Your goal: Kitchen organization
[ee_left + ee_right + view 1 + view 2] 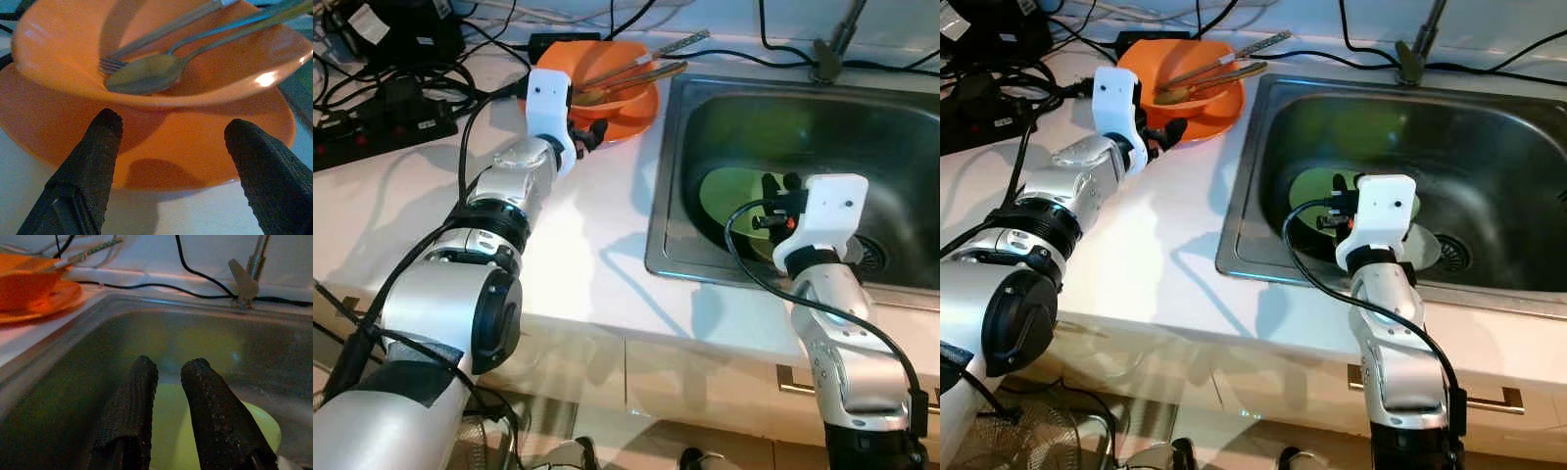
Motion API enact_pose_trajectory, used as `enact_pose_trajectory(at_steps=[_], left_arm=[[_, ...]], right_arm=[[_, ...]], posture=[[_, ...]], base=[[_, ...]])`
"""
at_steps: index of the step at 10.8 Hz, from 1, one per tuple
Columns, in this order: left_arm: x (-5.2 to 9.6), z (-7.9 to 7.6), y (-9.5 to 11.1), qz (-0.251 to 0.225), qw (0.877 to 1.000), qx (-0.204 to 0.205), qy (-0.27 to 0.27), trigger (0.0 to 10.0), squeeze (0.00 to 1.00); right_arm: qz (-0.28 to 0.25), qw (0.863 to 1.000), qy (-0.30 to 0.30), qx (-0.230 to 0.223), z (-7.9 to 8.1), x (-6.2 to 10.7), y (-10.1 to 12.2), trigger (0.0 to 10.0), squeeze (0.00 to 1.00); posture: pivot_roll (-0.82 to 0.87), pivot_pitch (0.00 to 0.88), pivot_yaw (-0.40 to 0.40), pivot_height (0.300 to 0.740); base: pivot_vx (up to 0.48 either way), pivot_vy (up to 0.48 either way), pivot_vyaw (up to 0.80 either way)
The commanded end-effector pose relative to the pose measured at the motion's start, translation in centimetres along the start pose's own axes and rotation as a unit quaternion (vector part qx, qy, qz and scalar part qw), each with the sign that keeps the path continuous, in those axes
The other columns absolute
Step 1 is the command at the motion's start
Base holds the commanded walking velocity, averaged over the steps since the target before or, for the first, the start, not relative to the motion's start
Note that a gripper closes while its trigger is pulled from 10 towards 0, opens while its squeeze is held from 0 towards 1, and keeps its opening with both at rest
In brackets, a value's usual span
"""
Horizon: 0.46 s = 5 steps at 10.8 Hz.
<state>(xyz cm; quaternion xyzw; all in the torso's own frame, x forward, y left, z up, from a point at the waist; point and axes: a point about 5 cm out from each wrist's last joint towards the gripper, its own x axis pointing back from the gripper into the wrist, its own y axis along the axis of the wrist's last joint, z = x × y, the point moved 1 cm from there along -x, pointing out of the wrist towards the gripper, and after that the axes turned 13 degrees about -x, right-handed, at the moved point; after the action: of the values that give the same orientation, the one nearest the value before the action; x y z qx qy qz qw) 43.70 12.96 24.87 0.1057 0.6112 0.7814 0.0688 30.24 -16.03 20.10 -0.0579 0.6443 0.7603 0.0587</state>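
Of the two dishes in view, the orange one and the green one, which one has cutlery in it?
The orange bowl on the counter, before the left gripper: a fork and spoon lie in it. The green dish is in the sink.

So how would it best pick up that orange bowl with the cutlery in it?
Probably by the near rim of the orange bowl, coming in from the counter side, where the left pincer already sits open. The bowl rests on an orange plate, and the spoon and fork lean out over the far rim, so that side is crowded.
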Motion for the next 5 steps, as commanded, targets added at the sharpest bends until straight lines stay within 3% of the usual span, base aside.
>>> enact_pose_trajectory(at_steps=[1,5], left_arm=[[-0.1,-0.2,0.4,0.001,1.000,-0.005,0.001,10.0,0.00],[0.0,-0.7,-1.6,0.046,0.999,-0.006,-0.010,10.0,0.00]], right_arm=[[-0.005,1.000,-0.003,0.003,0.1,0.4,0.3,10.0,0.00],[0.005,1.000,-0.004,-0.002,0.5,0.7,-0.1,10.0,0.00]], posture=[[-0.07,0.191,0.054,0.740],[-0.05,0.201,0.062,0.740]], base=[[0.000,0.000,0.00],[0.000,0.000,0.00]])
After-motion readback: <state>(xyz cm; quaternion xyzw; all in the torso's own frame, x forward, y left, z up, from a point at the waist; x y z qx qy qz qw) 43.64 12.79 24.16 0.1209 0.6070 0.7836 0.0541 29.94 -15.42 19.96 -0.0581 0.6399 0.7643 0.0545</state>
